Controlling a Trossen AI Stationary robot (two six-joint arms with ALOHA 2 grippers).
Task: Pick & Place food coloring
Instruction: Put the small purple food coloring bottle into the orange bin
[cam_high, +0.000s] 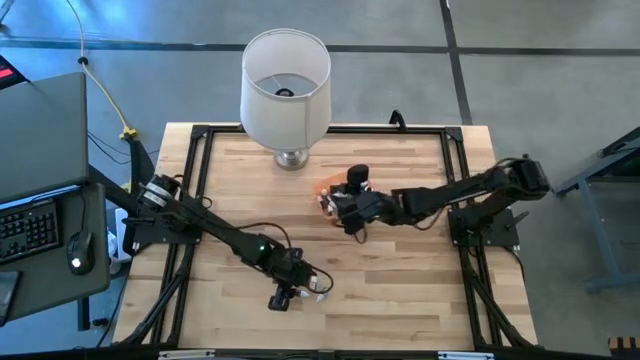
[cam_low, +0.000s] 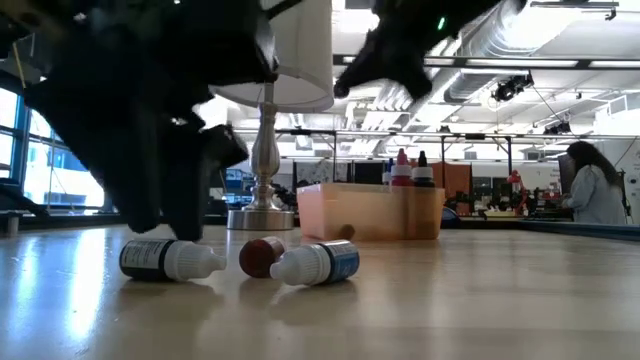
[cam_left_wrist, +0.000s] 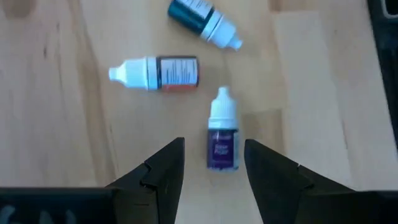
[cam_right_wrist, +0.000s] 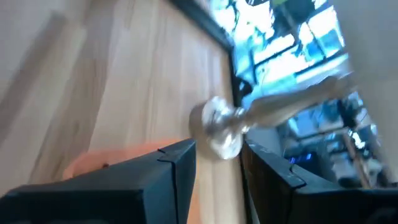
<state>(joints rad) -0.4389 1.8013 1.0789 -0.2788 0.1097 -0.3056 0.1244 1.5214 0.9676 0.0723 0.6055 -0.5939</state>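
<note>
Three food coloring bottles lie on their sides on the wood near the table's near edge: a purple one (cam_left_wrist: 222, 140), a red one (cam_left_wrist: 158, 73) and a teal one (cam_left_wrist: 202, 18). My left gripper (cam_left_wrist: 214, 165) is open and points down over the purple bottle (cam_low: 165, 260), one finger on each side of its body, touching nothing. My right gripper (cam_right_wrist: 219, 165) is open and hovers above the orange tray (cam_high: 322, 188) near the lamp. At least two more bottles (cam_low: 410, 170) stand upright in the tray (cam_low: 370, 212).
A big white lampshade (cam_high: 286, 72) on a metal lamp base (cam_right_wrist: 217, 127) stands at the table's far edge, just behind the tray. A black frame (cam_high: 195, 140) runs around the tabletop. Bare wood lies to the left and right of the bottles. A person (cam_low: 590, 190) sits far off in the room.
</note>
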